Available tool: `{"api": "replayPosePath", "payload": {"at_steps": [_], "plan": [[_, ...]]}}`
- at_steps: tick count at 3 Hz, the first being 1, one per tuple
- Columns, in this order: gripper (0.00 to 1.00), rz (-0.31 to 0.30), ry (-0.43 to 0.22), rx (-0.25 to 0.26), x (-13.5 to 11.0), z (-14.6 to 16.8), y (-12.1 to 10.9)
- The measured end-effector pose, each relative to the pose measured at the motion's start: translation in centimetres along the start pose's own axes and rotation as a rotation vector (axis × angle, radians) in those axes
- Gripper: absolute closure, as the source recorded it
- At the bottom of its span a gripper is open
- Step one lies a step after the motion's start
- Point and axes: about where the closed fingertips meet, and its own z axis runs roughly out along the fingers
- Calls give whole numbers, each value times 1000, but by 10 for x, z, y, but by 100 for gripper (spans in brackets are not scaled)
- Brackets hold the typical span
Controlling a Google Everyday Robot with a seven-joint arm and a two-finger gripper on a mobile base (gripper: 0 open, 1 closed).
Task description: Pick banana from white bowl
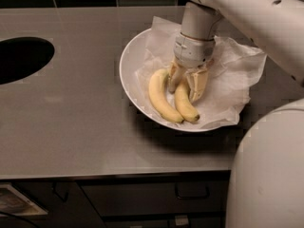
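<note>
task thing: the banana (187, 109), the right-hand one of two fruits lying side by side in the white bowl (127, 75); it looks the shorter and slimmer of the pair.
where it lies: on the crumpled paper liner (232, 75), near the bowl's middle, blunt end toward the near rim, upper end under the claw; its stem is hidden there.
neighbour: a second banana (160, 99) lies just to its left, touching or almost touching it along the side.
gripper: the gripper (184, 90) hangs down into the bowl from the white arm (228, 4).
claw state: released; its two fingers (173, 77) stand spread, one on each side of the banana's upper end, not clenched on it as far as i can see.
setting: the bowl sits on a grey counter (85, 122) with a dark round opening (19, 58) far to the left.
how it will handle: probably light, fairly firm, with a smooth curved skin that may roll or slide between hard pads; a hard squeeze would likely bruise it.
where to hold: best across the thicker body just below the stem, pads on the two flanks, not on the thin stem, which could snap.
risks: catching the liner or the neighbouring fruit in the close, or nudging the bowl.
step in hand: the grasp is lined up; closing and lifting are not yet done.
</note>
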Motion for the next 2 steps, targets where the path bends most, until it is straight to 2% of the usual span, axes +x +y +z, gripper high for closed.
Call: {"api": "replayPosePath", "payload": {"at_steps": [1, 2], "plan": [[82, 1, 8, 39, 2, 1, -10], [100, 0, 14, 66, 4, 2, -18]]}}
